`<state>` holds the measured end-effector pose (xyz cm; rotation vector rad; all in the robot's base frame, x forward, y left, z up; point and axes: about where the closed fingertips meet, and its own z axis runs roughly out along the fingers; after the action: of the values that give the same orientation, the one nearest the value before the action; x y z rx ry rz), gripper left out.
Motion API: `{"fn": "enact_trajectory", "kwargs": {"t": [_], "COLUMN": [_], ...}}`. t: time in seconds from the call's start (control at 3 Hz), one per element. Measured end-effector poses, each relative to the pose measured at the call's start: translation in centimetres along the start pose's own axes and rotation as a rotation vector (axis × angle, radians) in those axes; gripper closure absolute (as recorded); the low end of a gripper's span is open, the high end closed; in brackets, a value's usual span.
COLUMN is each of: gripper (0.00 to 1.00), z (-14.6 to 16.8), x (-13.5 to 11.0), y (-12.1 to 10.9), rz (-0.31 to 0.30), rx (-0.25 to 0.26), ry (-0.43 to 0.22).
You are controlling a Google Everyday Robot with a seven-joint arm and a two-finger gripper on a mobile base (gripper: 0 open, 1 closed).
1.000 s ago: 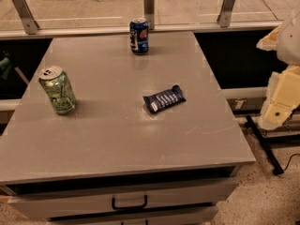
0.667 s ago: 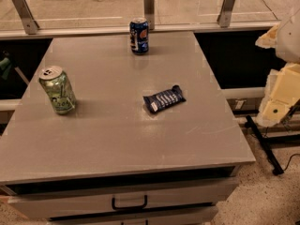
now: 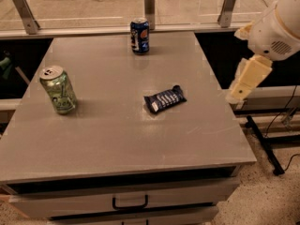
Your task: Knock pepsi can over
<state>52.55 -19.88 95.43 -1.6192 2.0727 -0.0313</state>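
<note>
The pepsi can, dark blue with a silver top and a red-white logo, stands upright at the far edge of the grey table, near the middle. Only part of my white and cream arm shows, at the right beside the table and well to the right of the can. My gripper itself is in view, with its fingers open. Nothing touches the can.
A light green can stands upright at the table's left side. A flat dark blue snack bar wrapper lies near the table's middle. A drawer handle is below the front edge. Metal railing posts stand behind the table.
My arm has moved a little to the left, closer to the table's right edge. The cans and the wrapper have not moved.
</note>
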Motion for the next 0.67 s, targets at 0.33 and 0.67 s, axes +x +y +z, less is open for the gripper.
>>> {"fn": "enact_trajectory", "kwargs": {"t": [0.33, 0.67], "gripper": [0.0, 0.0], "z": [3.9, 7.5], "x": [-2.7, -6.4], "y": [-5.2, -9.5], "rz": [0.023, 0.05], "rx": [0.059, 0.119], "ry": [-0.137, -0.271]}}
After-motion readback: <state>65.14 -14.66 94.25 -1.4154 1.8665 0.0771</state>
